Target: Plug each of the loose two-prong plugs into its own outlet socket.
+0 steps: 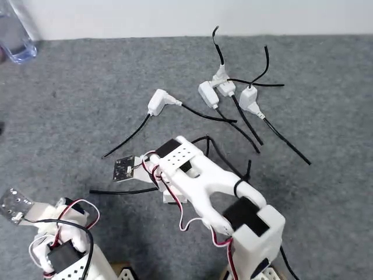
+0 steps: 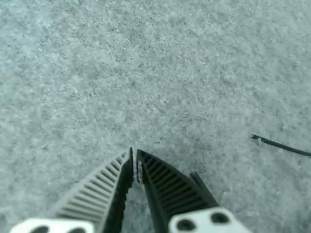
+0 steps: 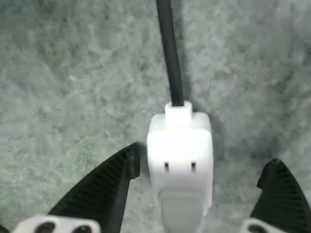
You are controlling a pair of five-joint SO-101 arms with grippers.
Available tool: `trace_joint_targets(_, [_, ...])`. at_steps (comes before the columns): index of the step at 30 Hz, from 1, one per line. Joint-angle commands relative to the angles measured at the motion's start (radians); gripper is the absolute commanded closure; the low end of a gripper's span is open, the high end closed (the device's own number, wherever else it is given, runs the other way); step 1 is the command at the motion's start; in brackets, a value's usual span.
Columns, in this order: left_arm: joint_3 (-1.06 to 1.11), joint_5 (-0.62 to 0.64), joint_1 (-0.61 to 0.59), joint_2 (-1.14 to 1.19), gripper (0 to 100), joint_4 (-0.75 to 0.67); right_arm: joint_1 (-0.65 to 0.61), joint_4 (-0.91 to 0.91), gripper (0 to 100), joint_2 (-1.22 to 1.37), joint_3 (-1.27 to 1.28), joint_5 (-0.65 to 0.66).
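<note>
A white outlet socket (image 3: 180,155) with two slots and a black cable (image 3: 170,53) lies on the grey carpet. My right gripper (image 3: 201,162) is open and low over it, one finger on each side of the socket, neither touching it. My right arm (image 1: 198,175) stands mid-table in the high view. Farther back lie two white sockets (image 1: 158,102), each with a plug in it (image 1: 249,99), and a white socket and plug cluster (image 1: 215,88). Over bare carpet my left gripper (image 2: 135,160) is shut on nothing; its arm (image 1: 64,245) is at the near left.
A clear plastic container (image 1: 14,35) stands at the far left corner. Black cables trail across the carpet, one (image 1: 116,191) by the right arm, and a cable end (image 2: 279,144) lies near the left gripper. A white wall edges the back.
</note>
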Motion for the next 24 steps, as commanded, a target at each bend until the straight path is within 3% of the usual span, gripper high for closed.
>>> trace_joint_targets(1, [-0.004, -0.009, -0.005, -0.006, 99, -0.008, -0.005, -0.047, 62.8, 0.03, -0.046, -0.009])
trace_joint_targets(7, [-0.004, -0.009, -0.006, -0.006, 99, -0.008, -0.005, -0.039, 65.4, 0.061, -0.058, -0.008])
trace_joint_targets(12, [-0.004, -0.009, -0.006, -0.006, 99, -0.008, -0.004, -0.042, 99.8, 0.062, -0.06, -0.005])
trace_joint_targets(14, [-0.004, -0.009, -0.006, -0.006, 99, -0.008, -0.002, -0.035, 94.2, 0.058, -0.06, -0.003])
trace_joint_targets(16, [-0.004, -0.009, -0.006, -0.006, 99, -0.008, 0.005, -0.035, 99.8, 0.051, -0.064, -0.003])
trace_joint_targets(24, [-0.004, -0.009, -0.006, -0.006, 99, -0.008, 0.124, 0.15, 99.1, -0.182, -0.236, -0.015])
